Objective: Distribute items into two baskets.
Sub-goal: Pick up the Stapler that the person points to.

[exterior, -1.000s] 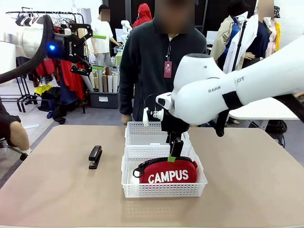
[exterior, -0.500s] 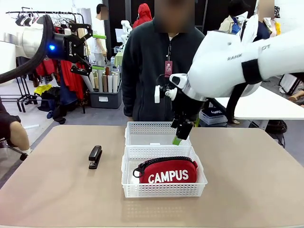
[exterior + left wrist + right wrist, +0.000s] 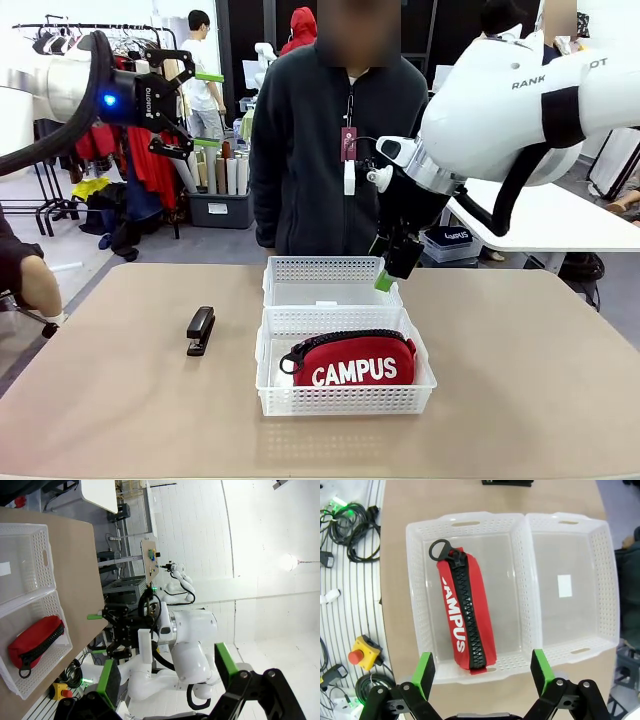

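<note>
Red fabric zip pouch [image 3: 355, 362]: in white lattice basket [image 3: 345, 400] below wide-open, empty right jaws. Black stapler [image 3: 200, 330]: likely next, below left jaws, also open.

We log the pouch [image 3: 451, 611] as red cloth, matt. Its zipper [image 3: 470, 617] is black, with chunky plastic-looking teeth. The near basket [image 3: 345, 401] and far basket [image 3: 325, 268] are translucent white plastic, walls perforated, floors smooth and faintly glossy. The stapler [image 3: 200, 331] is black with a slight sheen. The table [image 3: 520, 400] is matt tan, the right arm shell [image 3: 500, 105] glossy white.
</note>
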`<state>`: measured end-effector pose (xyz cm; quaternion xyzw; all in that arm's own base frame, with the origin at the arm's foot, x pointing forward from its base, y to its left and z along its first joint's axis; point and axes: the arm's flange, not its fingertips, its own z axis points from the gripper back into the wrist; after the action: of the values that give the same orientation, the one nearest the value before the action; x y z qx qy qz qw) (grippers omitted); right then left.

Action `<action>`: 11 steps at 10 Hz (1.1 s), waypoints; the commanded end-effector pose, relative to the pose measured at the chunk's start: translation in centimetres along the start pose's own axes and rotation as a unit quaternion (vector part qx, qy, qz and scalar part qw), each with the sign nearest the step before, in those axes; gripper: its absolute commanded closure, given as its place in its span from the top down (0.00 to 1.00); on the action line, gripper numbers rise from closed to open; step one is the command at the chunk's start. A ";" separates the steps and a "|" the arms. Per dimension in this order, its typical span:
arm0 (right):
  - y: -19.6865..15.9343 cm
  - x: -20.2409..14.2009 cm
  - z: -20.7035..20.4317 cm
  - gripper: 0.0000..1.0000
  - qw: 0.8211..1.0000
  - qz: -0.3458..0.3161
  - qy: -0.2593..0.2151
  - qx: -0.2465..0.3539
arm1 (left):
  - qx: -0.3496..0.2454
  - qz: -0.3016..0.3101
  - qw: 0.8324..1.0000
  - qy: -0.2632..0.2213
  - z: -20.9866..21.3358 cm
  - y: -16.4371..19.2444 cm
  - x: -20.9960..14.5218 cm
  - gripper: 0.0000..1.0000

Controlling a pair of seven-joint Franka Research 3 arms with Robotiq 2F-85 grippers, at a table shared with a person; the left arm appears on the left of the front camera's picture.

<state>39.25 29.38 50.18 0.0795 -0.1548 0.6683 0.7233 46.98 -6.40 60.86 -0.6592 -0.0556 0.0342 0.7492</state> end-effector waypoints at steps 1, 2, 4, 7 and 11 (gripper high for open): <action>0.0 0.1 -0.2 1.00 1.000 -0.004 0.000 0.001 | 0.000 -0.001 1.000 0.000 0.1 -0.1 -0.1 1.00; 0.0 0.1 -0.2 1.00 1.000 -0.004 0.000 0.001 | 0.000 -0.001 1.000 0.000 0.1 -0.1 -0.1 1.00; 0.0 0.1 -0.2 1.00 1.000 -0.004 0.000 0.001 | 0.000 -0.001 1.000 0.000 0.1 -0.1 -0.1 1.00; -2.6 -1.9 3.3 1.00 0.991 -0.076 -0.061 0.088 | 0.000 -0.001 1.000 0.000 0.1 -0.1 -0.1 1.00; -6.7 -6.0 9.2 1.00 0.962 -0.212 -0.096 0.144 | 0.000 -0.001 1.000 0.000 0.1 -0.1 -0.1 1.00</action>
<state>43.74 20.32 56.46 0.2507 -0.1120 0.5449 0.7923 46.98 -6.38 60.86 -0.6591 -0.0558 0.0343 0.7492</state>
